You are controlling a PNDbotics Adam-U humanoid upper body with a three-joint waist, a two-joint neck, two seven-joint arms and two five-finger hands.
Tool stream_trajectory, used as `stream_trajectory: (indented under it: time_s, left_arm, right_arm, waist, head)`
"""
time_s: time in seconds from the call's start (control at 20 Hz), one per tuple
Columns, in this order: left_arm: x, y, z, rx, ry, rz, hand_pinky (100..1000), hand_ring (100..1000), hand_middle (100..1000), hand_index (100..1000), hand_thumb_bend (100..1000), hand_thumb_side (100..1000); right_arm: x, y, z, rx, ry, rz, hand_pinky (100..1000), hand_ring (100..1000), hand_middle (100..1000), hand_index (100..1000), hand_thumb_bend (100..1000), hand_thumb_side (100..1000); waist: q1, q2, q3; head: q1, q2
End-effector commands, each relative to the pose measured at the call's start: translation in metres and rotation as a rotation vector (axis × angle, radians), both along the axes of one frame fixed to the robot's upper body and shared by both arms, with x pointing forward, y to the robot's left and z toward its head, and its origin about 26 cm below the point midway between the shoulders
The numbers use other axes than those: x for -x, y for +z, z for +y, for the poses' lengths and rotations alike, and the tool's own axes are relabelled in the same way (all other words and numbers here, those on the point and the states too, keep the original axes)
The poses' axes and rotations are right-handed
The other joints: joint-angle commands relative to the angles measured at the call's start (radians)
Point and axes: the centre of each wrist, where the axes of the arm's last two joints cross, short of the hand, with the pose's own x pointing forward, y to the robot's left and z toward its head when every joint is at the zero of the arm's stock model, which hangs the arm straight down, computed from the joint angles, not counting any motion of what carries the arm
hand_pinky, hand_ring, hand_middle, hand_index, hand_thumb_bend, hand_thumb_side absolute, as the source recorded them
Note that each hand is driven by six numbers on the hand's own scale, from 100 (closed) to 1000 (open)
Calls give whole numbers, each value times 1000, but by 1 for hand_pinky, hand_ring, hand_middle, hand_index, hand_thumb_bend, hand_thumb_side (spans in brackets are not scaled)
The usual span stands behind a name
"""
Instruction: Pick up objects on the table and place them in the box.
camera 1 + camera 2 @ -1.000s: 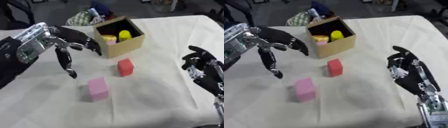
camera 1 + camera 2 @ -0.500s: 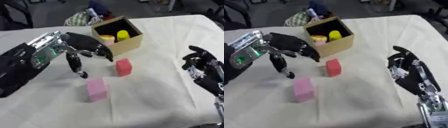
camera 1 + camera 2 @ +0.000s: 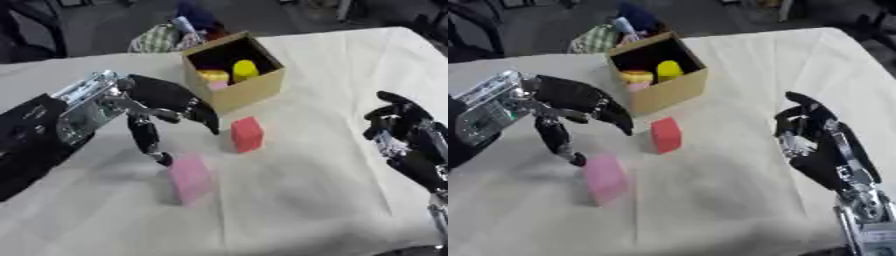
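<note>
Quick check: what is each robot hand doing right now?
Left robot hand: open, holding nothing, above the pink block.
Right robot hand: open, idle, holding nothing.

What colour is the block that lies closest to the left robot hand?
Pink. The block lies just below the left robot hand; the left eye view shows it best.

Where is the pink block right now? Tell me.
The pink block lies on the table left of centre in the left eye view, just below the left robot hand and nearer than the red block.
</note>
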Motion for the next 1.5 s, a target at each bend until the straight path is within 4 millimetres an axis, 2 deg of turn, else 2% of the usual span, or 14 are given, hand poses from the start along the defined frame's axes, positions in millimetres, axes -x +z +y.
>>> stream_trajectory:
  time_s: [0.05,0.2,0.35,0.65,0.85,1.5]
  left_arm:
    - [7,23,15,-221,-159,-2,831,811,844,900,652,100]
    - [13,26,19,-220,-164,-4,827,810,841,900,643,100]
    - [17,20,12,-196,-199,13,827,815,844,906,619,100]
    - [17,-7,-3,-201,-231,104,826,825,847,911,587,100]
    - [16,-19,-3,-219,-223,142,826,826,845,909,578,100]
    - [17,-34,-1,-226,-197,202,809,807,805,883,572,108]
  right_arm:
    - [-1,6,-7,24,-10,-18,550,533,612,896,100,430]
    - [-1,5,-9,28,-14,-15,550,533,612,896,100,431]
    - [0,4,-8,28,-11,-15,551,533,612,896,100,431]
    - [-1,6,-4,17,2,-20,551,533,612,896,100,431]
    - [-2,6,-2,13,5,-23,551,532,612,896,100,431]
    - [-2,8,-2,10,7,-27,552,532,612,897,100,430]
  waist:
    - [14,-32,2]
    - [19,-36,4]
    - [21,-37,3]
    - [15,-30,-12]
    - [14,-23,-18]
    - [16,-14,-25]
  head:
    - [-6,4]
    - [-8,4]
    - [-9,4]
    - [-4,4]
    - [-1,4]
    - [-1,4]
